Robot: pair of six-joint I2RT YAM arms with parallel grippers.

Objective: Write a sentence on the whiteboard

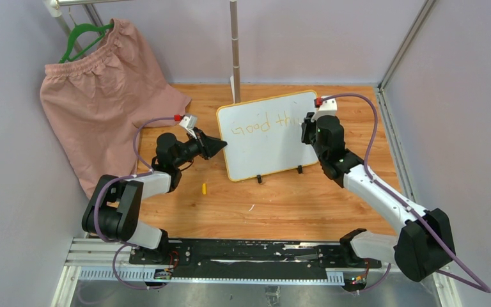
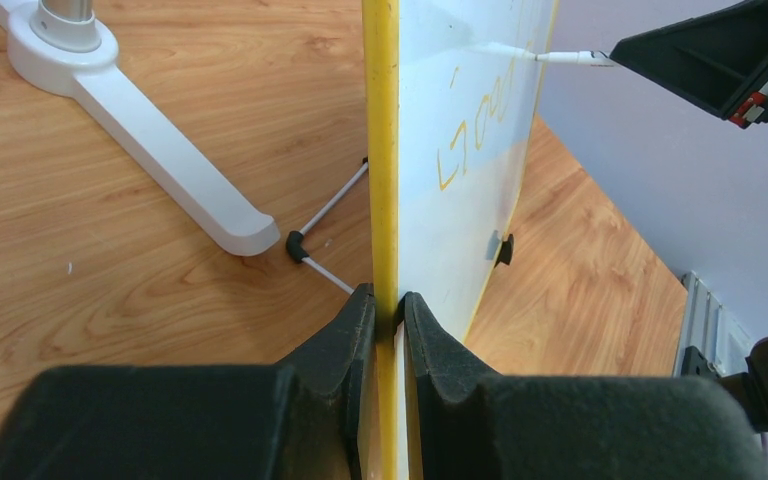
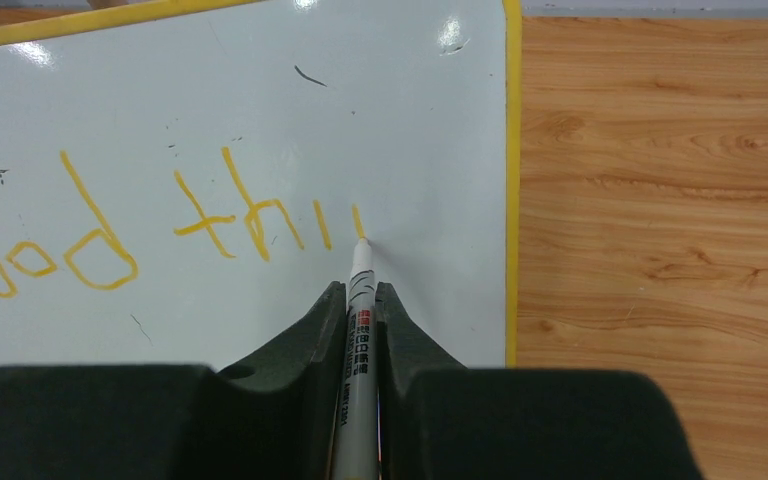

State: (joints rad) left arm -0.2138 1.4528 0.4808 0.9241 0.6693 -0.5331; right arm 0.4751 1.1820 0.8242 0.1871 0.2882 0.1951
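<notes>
The whiteboard (image 1: 265,150), white with a yellow frame, stands tilted on two black clip feet at the table's middle. My left gripper (image 1: 220,146) is shut on its left edge; the left wrist view shows the yellow frame (image 2: 382,150) pinched between my pads. My right gripper (image 3: 362,290) is shut on a white marker (image 3: 358,330) whose tip touches the board (image 3: 260,90). The sentence (image 3: 110,235) reads "ood thi" plus a short started stroke in this view; the top view shows "Good thi" (image 1: 262,123). My right gripper (image 1: 309,128) is at the board's upper right.
A pink garment (image 1: 99,109) hangs on a green hanger at the back left. A white stand base (image 2: 140,140) and pole (image 1: 234,48) sit behind the board. A small yellow cap (image 1: 204,188) lies on the table. Walls enclose three sides.
</notes>
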